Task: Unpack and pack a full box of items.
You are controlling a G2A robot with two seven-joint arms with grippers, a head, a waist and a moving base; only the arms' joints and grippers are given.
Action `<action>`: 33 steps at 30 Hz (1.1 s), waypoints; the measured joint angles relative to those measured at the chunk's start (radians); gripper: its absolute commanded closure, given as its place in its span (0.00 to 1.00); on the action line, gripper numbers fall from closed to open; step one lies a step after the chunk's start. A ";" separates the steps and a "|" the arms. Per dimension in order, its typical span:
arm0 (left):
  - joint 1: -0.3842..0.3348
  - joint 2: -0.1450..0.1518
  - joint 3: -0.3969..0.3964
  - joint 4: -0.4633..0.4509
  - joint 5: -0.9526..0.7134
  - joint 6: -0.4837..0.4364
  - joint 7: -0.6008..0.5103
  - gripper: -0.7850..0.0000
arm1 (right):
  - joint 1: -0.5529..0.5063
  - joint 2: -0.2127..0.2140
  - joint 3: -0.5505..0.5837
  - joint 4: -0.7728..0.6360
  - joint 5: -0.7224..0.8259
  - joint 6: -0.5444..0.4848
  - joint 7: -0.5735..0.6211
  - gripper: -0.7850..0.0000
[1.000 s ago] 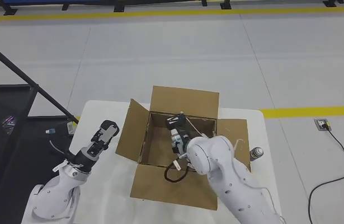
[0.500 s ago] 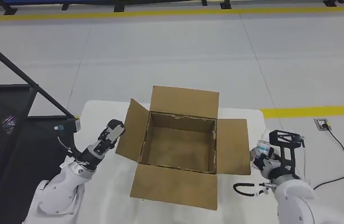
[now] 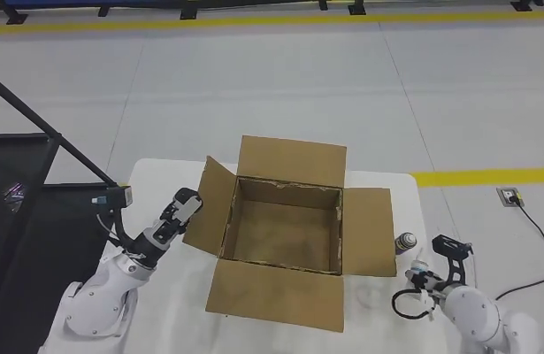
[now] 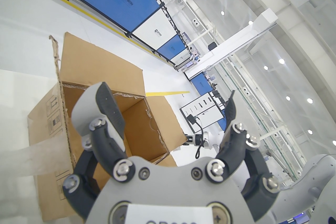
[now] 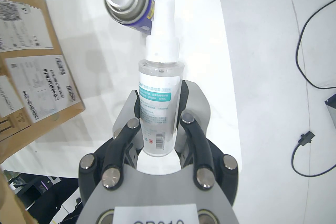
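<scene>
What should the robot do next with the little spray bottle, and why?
Probably lower the spray bottle onto the table beside the can and let go: the right gripper holds it clamped over bare table, and the box looks empty.

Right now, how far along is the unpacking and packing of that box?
Done: the cardboard box interior looks bare, and a spray can stands on the table to its right. In hand: the right gripper is shut on a clear spray bottle near the can. The left gripper is open beside the box's left flap. Left: setting the bottle down, then packing everything back.
</scene>
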 measured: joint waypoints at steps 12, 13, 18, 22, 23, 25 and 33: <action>0.000 0.005 0.014 -0.008 0.018 0.016 0.014 0.00 | 0.070 0.015 -0.007 0.213 0.050 -0.043 -0.079 0.52; 0.000 0.006 0.015 -0.008 0.019 0.017 0.015 0.00 | 0.071 0.016 -0.007 0.215 0.053 -0.045 -0.082 0.47; -0.001 0.008 0.018 -0.009 0.022 0.017 0.020 0.00 | 0.064 0.021 -0.004 0.203 0.075 -0.045 -0.112 0.08; -0.002 0.010 0.016 -0.006 0.018 0.017 0.022 0.00 | 0.040 0.025 0.018 0.133 0.100 -0.024 -0.133 0.00; -0.002 0.011 0.016 -0.006 0.017 0.018 0.023 0.00 | 0.026 0.026 0.031 0.090 0.115 -0.015 -0.148 0.00; -0.001 0.012 0.015 -0.005 0.016 0.018 0.023 0.00 | -0.004 0.026 0.053 0.010 0.150 -0.005 -0.176 0.00; 0.001 0.016 0.015 -0.004 0.008 0.012 0.026 0.00 | -0.050 0.030 0.069 -0.272 0.298 -0.042 -0.217 0.00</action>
